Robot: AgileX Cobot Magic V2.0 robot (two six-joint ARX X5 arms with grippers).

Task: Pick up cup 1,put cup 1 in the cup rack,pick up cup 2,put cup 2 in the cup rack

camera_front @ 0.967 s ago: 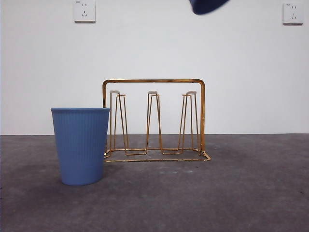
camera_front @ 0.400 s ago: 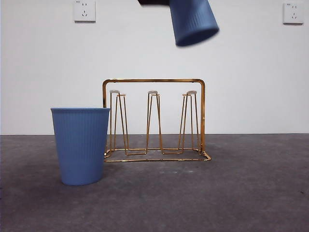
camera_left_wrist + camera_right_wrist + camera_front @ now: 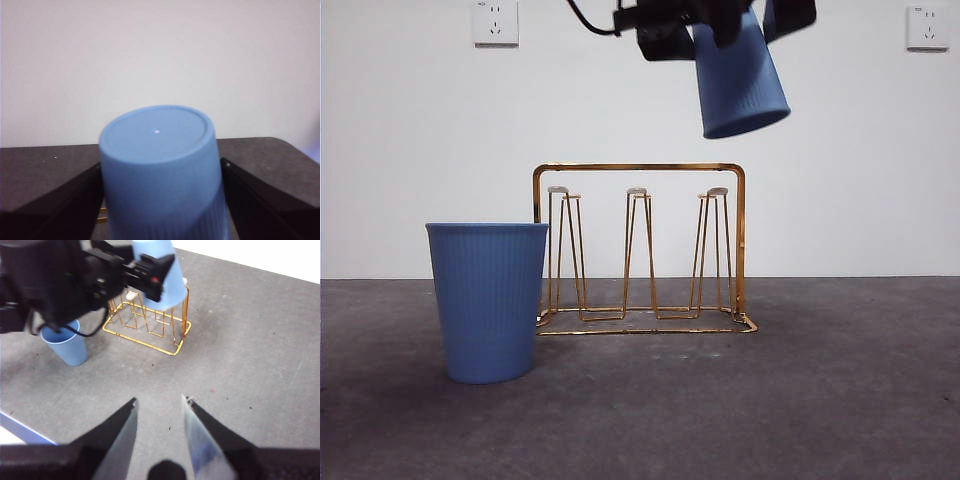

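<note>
Left claw [image 3: 735, 25] high over the cup rack [image 3: 638, 250], clamped on an inverted blue cup [image 3: 738, 80], mouth tilted down, hanging just above the rack's prongs on the right-hand end, not touching. Second blue cup [image 3: 488, 300] upright on the worktop [image 3: 820, 400], just beside the rack's left-hand end. Right claw [image 3: 159, 407] well apart, jaws parted, holding nothing.

Two white wall sockets [image 3: 495, 22] [image 3: 927, 27] high on white wall; dark grey table [image 3: 840, 400] below.
</note>
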